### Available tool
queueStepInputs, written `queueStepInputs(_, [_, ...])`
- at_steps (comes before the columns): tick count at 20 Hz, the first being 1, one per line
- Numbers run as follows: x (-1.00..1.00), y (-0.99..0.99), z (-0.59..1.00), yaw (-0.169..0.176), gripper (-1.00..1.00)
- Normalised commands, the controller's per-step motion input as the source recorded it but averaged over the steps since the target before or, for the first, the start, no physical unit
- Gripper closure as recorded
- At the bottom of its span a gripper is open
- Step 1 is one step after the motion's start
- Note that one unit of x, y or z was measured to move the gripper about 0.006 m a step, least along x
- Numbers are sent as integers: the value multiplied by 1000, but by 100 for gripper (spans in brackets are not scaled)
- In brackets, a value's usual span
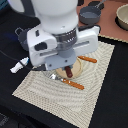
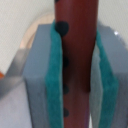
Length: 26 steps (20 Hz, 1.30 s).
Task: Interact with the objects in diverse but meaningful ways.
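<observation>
My gripper (image 1: 68,70) hangs over the middle of the placemat (image 1: 65,102) and is shut on the brown sausage (image 1: 69,73), which points down at a tan plate (image 1: 78,65). Up close in the wrist view, the sausage (image 2: 77,45) stands upright, clamped between the two teal pads (image 2: 52,75) of the gripper (image 2: 77,70). A white fish-shaped piece (image 1: 20,65) lies off the mat at the exterior view's left. The grey pot (image 1: 90,16) stands at the back. The bread loaf and carton are out of view.
An orange-handled knife (image 1: 72,83) lies on the mat in front of the plate, and another orange-handled utensil (image 1: 87,59) lies behind it. A beige bowl (image 1: 123,17) sits at the back right. A dark item (image 1: 21,37) is partly hidden behind the arm.
</observation>
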Motion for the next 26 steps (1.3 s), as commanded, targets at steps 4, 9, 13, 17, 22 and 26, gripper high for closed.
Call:
queueStepInputs(4, [275,339,-169,0,100])
queueStepInputs(9, [147,256,-202,0,100])
queueStepInputs(13, [112,333,-218,0,100])
queueStepInputs(17, [119,319,-214,0,100])
queueStepInputs(22, [87,300,-206,0,100])
queueStepInputs(26, [68,235,-69,0,100])
